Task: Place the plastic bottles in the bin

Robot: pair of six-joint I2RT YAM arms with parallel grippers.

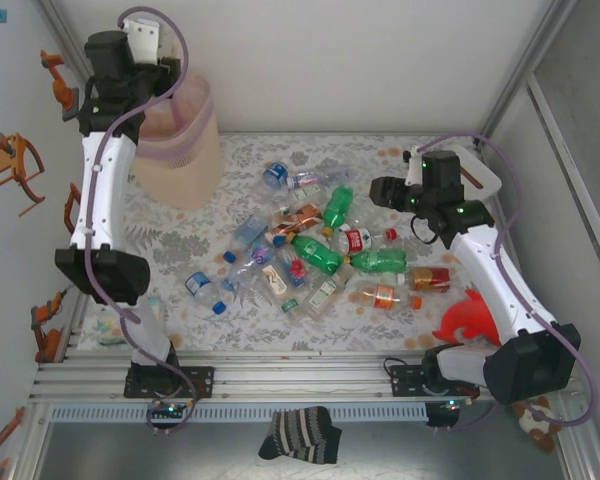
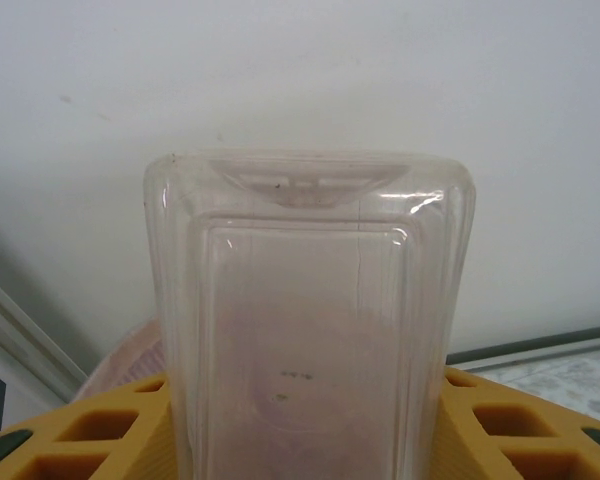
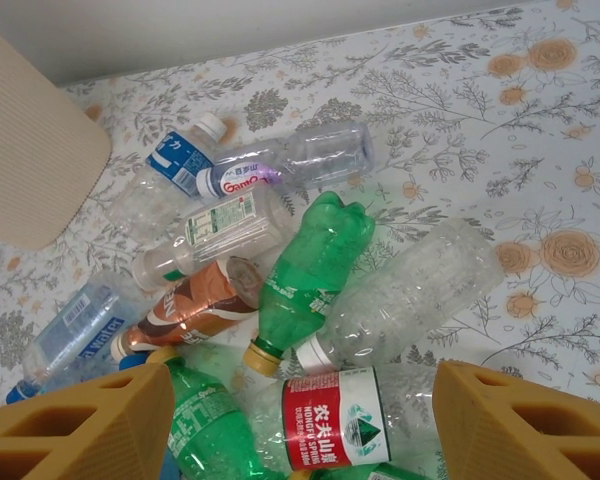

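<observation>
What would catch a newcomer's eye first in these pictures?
The heap of crushed plastic bottles in the middle of the flowered table, with the right gripper open above it. Next, the left gripper holds a clear bottle over the pale pink bin at the far left. A red dolphin toy lies at the near right.

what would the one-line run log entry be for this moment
left gripper: shut on clear plastic bottle, above rim of pale pink translucent plastic bin | right gripper: open, over bottle pile
</observation>
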